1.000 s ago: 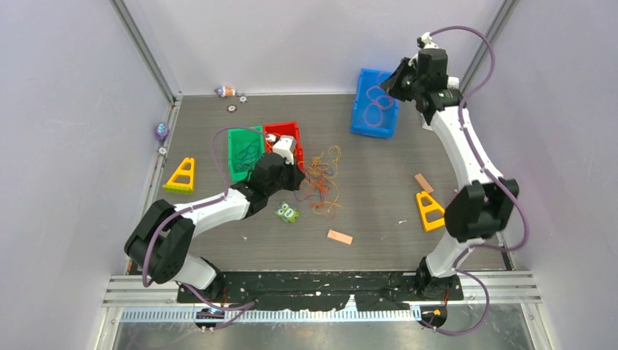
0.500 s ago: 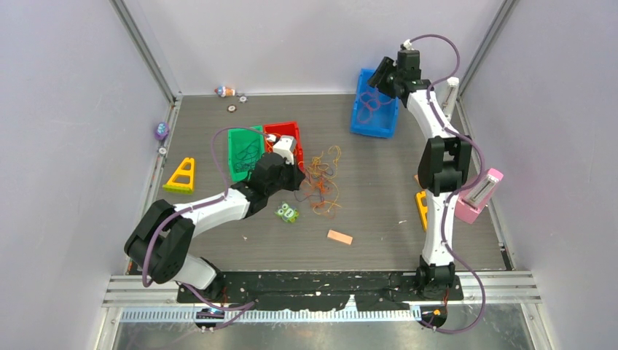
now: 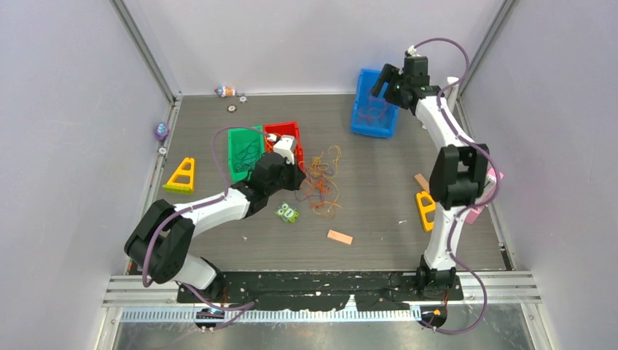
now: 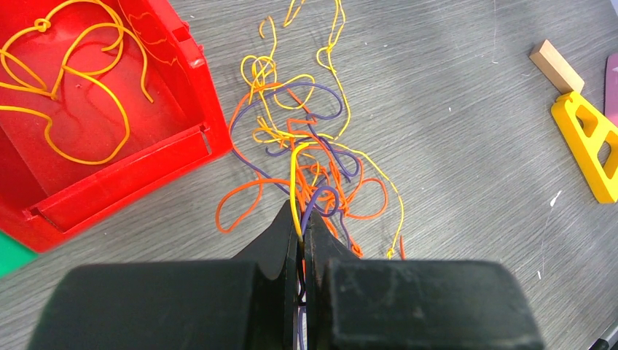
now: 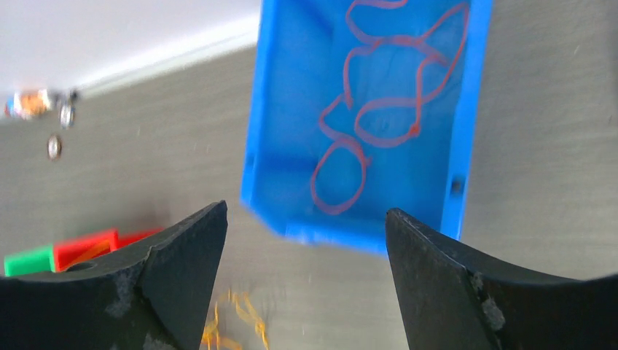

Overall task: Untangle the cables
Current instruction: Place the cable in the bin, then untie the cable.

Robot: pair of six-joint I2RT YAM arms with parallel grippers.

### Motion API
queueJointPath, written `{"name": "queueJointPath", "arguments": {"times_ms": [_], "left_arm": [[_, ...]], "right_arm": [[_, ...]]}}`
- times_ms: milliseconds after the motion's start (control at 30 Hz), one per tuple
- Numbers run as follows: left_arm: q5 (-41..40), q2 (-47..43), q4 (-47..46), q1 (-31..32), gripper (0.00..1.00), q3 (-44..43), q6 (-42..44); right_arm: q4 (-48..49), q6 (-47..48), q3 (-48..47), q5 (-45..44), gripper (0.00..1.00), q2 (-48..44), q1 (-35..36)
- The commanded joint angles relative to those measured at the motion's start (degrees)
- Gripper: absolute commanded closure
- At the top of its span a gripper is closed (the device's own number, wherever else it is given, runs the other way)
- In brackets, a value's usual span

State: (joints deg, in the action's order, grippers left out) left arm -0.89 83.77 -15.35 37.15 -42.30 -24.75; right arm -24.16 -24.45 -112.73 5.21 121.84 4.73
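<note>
A tangle of orange, yellow and purple cables (image 3: 321,187) lies mid-table, also in the left wrist view (image 4: 313,157). My left gripper (image 3: 299,177) (image 4: 304,220) is shut at the tangle's near edge, pinching a yellow and a purple strand. My right gripper (image 3: 382,82) (image 5: 306,211) hangs open and empty above the blue bin (image 3: 361,124) (image 5: 268,109). A red cable (image 5: 379,109) lies looped in that bin. Yellow cables (image 4: 73,87) lie in the red bin (image 3: 291,130) (image 4: 116,182). Dark cables (image 3: 248,153) lie in the green bin (image 3: 235,164).
Yellow triangular blocks sit at the left (image 3: 181,176) and by the right arm (image 3: 427,210) (image 4: 590,146). Wooden blocks (image 3: 339,237) (image 3: 423,182) and a small green toy (image 3: 287,212) lie on the table. A pink object (image 3: 494,177) shows behind the right arm. Small items (image 3: 226,91) sit by the back wall.
My right gripper's jaws have gone from shut to wide open above the blue bin, and the right arm has folded in closer. The left arm has not moved.
</note>
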Motion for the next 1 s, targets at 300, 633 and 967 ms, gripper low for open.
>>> {"name": "queueJointPath", "arguments": {"times_ms": [300,633,967], "left_arm": [[2.84,0.92,-1.61,0.43,1.0,-2.58,1.29],[2.48,0.41,-1.62,0.39,1.0,-2.23,1.97],[1.96,0.08,-1.44,0.42,1.0,-2.08,2.15]], "right_arm": [[25.39,7.85,48.64,6.2,0.18,-30.5,13.54],[20.02,8.03,41.78,1.43,0.19,-17.11,18.22],[12.22,7.75,31.27,-6.72,0.36,-6.15,21.35]]}}
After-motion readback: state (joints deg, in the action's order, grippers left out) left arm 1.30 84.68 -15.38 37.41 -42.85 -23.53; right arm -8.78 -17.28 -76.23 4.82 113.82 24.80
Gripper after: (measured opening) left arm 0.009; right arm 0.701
